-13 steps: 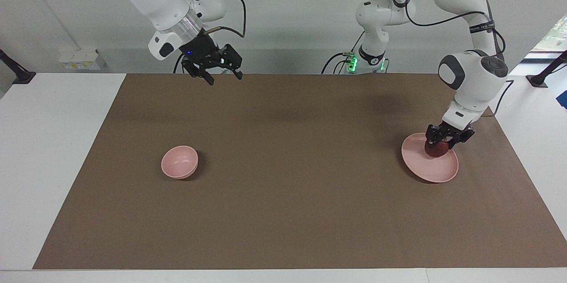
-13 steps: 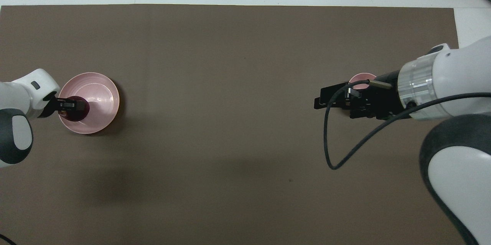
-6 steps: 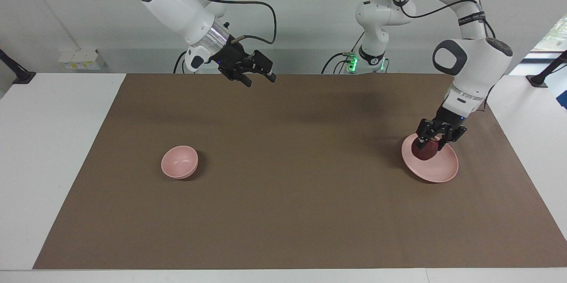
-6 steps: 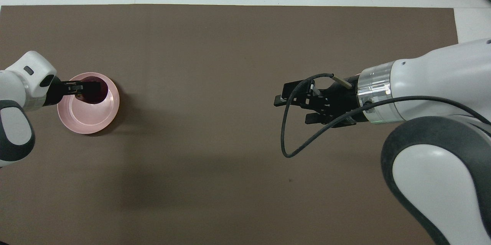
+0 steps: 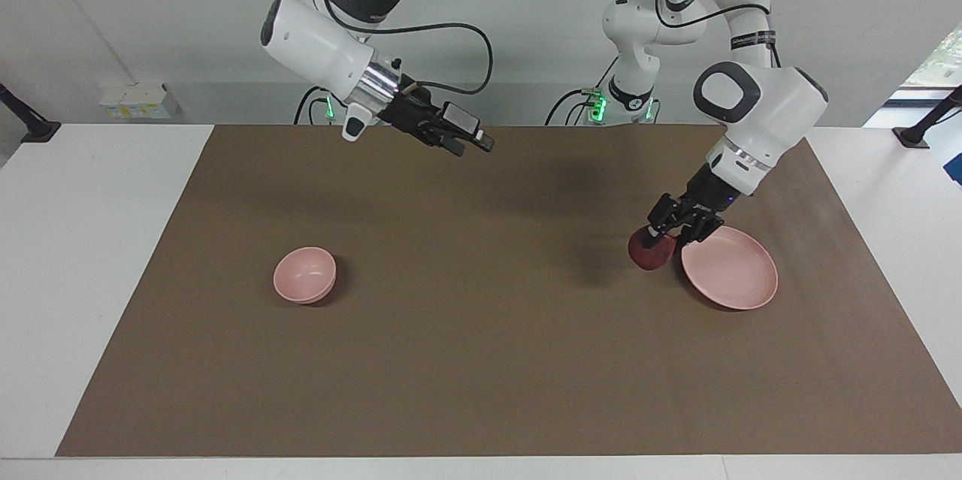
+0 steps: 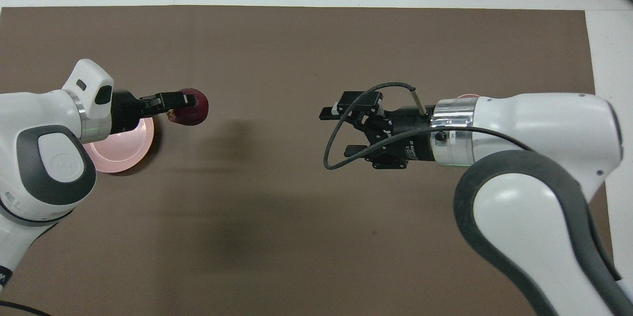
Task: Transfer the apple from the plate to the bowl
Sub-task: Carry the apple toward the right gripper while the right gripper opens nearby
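dark red apple point(image 5: 651, 251) sits clamped between the fingers of the left gripper point(image 5: 661, 240), raised over the brown mat point(image 5: 481, 360) just beside the plate's rim on the side toward the middle of the table. pale pink plate point(image 5: 733, 273) lies bare at the left arm's end of the table; in the overhead view much of it is covered by the left arm's wrist, only a crescent of plate point(image 6: 123, 153) showing. overhead, the apple point(image 6: 193, 107) shows a small yellowish patch by the fingertips of the left gripper point(image 6: 174, 106), a detail lost in the facing view, where the gripper's black body hides the fruit's top.

pink bowl point(image 5: 304, 275) stands alone toward the right arm's end of the table, fully seen in the facing view; overhead only a thin sliver of the bowl point(image 6: 467, 96) peeks out above the right arm's wrist. the right gripper point(image 5: 472, 145) hovers high over the middle of the mat, holding nothing; overhead, the right gripper point(image 6: 336, 130) has its fingers spread apart, a gap the facing view does not make plain.
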Controlling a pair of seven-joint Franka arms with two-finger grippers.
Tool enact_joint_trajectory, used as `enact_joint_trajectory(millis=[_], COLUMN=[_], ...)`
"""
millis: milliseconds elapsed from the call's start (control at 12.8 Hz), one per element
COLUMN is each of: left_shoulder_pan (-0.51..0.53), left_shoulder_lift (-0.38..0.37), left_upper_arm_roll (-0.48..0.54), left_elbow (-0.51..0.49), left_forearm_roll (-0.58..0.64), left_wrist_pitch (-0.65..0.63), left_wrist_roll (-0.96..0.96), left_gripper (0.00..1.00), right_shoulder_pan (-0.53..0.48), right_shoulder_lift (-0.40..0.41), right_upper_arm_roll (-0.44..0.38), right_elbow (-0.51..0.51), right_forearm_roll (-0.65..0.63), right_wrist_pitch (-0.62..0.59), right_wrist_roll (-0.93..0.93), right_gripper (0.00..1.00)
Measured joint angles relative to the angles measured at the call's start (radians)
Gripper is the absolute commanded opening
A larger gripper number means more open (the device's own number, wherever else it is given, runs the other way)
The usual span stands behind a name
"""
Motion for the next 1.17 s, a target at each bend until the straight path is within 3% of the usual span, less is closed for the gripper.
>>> enact_joint_trajectory(millis=[156, 312, 624, 1171], left_shoulder_pan=[-0.001, -0.002, -0.006, -0.010], left_shoulder_lift=[0.000, -0.001, -0.035, -0.122], left_upper_arm_roll=[-0.035, -0.071, -0.126, -0.258], left_elbow=[0.016, 0.039, 0.058, 0.058], left_forearm_roll=[-0.107, -0.138, -0.255, -0.358], left_wrist_pitch=[0.000, 0.000, 0.000, 0.000], left_wrist_roll=[0.002, 0.003, 0.007, 0.063], left_gripper=[0.00, 0.00, 0.00, 0.00], right_shoulder_pan=[0.057, 0.073, 0.071, 0.004], right_shoulder_lift=[0.010, 0.022, 0.030, 0.110], right_upper_arm_roll=[0.003, 0.004, -0.004, -0.006], right_elbow=[-0.037, -0.046, -0.047, 0.029], right_forearm_roll=[0.087, 0.153, 0.161, 0.229], right_wrist_pitch=[0.090, 0.129, 0.129, 0.047], right_wrist_roll=[0.041, 0.138, 0.317, 0.326], right_gripper=[1.00, 1.00, 1.00, 1.00])
